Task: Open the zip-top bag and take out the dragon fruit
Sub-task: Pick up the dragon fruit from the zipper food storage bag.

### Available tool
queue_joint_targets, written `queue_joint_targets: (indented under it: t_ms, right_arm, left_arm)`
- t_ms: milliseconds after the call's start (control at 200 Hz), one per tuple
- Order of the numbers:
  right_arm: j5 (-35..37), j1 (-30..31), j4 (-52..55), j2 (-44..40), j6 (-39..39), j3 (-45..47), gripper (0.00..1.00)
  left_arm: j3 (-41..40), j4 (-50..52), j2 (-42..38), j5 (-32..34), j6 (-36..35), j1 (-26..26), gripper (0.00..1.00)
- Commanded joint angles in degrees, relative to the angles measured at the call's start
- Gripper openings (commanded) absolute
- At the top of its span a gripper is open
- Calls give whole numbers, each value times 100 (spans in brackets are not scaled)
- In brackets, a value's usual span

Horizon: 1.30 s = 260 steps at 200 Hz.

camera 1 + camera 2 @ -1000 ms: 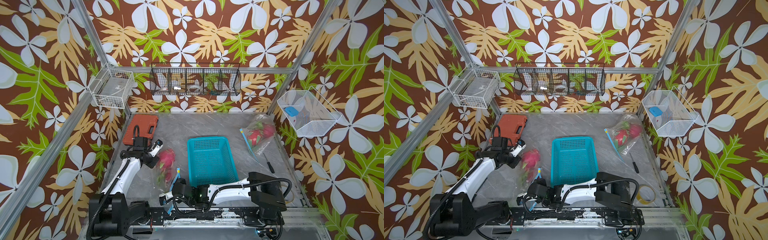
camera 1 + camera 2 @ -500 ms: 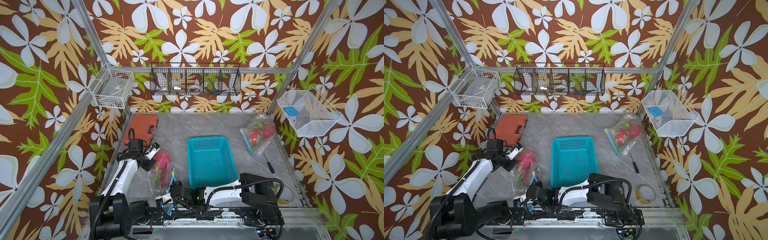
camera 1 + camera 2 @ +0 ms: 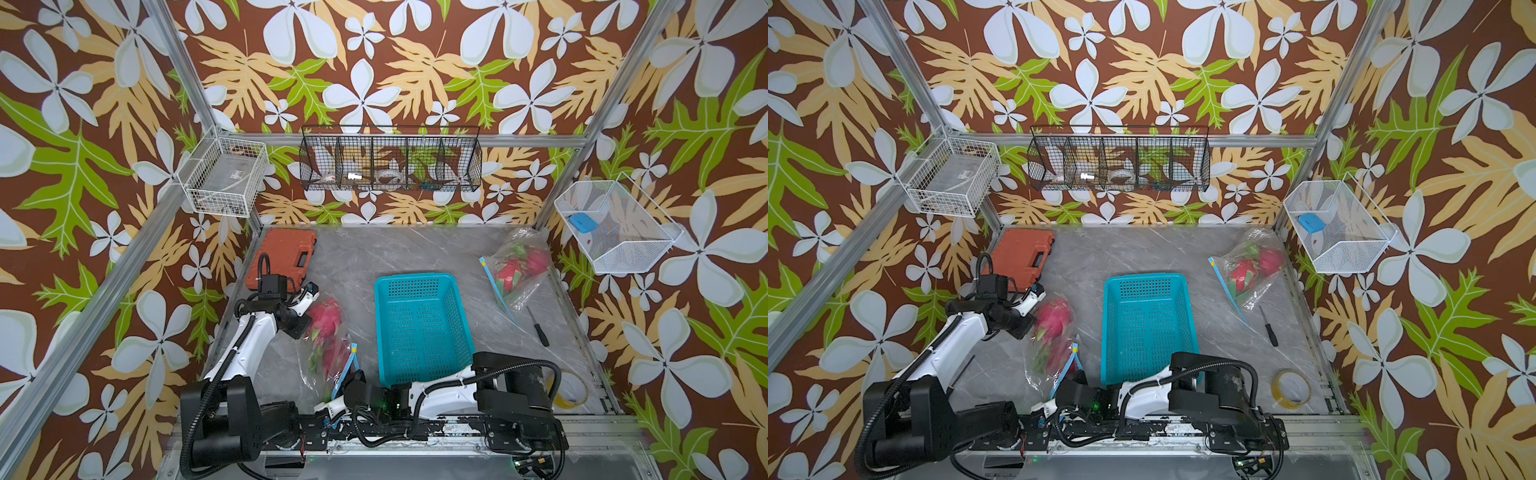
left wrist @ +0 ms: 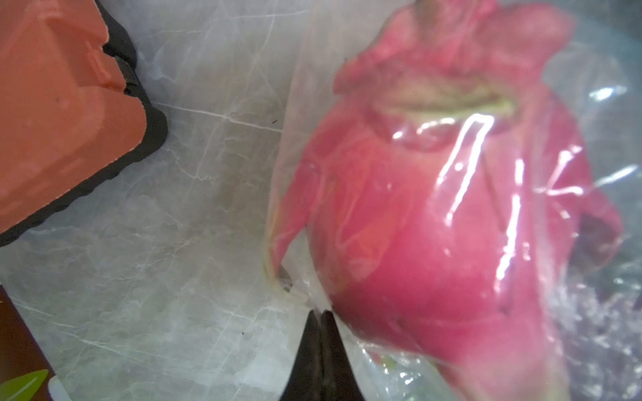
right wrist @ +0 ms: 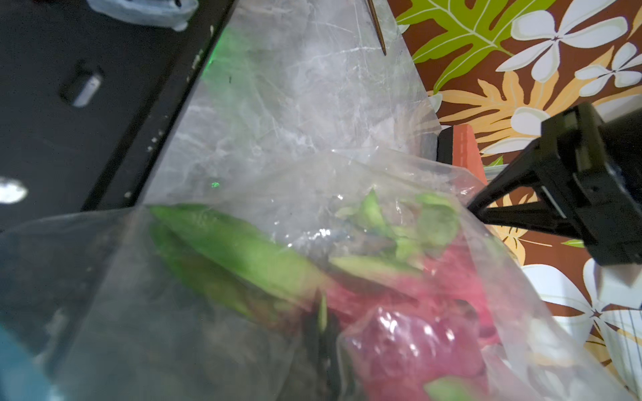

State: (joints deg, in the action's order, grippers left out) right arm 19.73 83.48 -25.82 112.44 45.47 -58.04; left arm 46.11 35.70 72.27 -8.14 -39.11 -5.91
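A plastic basket (image 3: 422, 328) sits mid-table. To its left lies a zip-top bag (image 3: 328, 353) holding dragon fruit (image 3: 326, 318), with a tool case (image 3: 284, 257) behind it. To the basket's right, a second bag of fruit (image 3: 519, 266) lies behind a screwdriver (image 3: 540, 330).

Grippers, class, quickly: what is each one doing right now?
Left gripper: closed, pinching the plastic bag by the dragon fruit.
Right gripper: closed on the same bag.
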Motion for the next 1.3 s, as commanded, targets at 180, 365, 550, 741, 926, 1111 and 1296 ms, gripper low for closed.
queue_joint_targets:
  t_ms: [180, 365, 550, 741, 926, 1111, 1296]
  right_arm:
    - [-154, -160, 7, -933, -1181, 286, 0]
    - [-630, -254, 140, -1592, -1847, 591, 0]
    - [-692, -254, 266, -1939, -2131, 775, 0]
    - [-838, -257, 373, -2455, -2536, 870, 0]
    - [-1036, -271, 249, -2938, -2946, 1038, 0]
    - [-1671, -400, 22, -3127, -3425, 961, 0]
    - [-2593, -496, -99, -3230, -3851, 603, 0]
  left_arm:
    - [39, -121, -66, 169, -110, -260, 0]
    - [-74, -285, -114, 240, -181, -425, 0]
    - [-178, -477, -116, 345, -179, -451, 0]
    - [-277, -689, -84, 541, -237, -539, 0]
    - [-308, -769, -71, 558, -215, -556, 0]
    - [-295, -745, -54, 425, -106, -555, 0]
    - [-304, -693, -138, 325, -56, -556, 0]
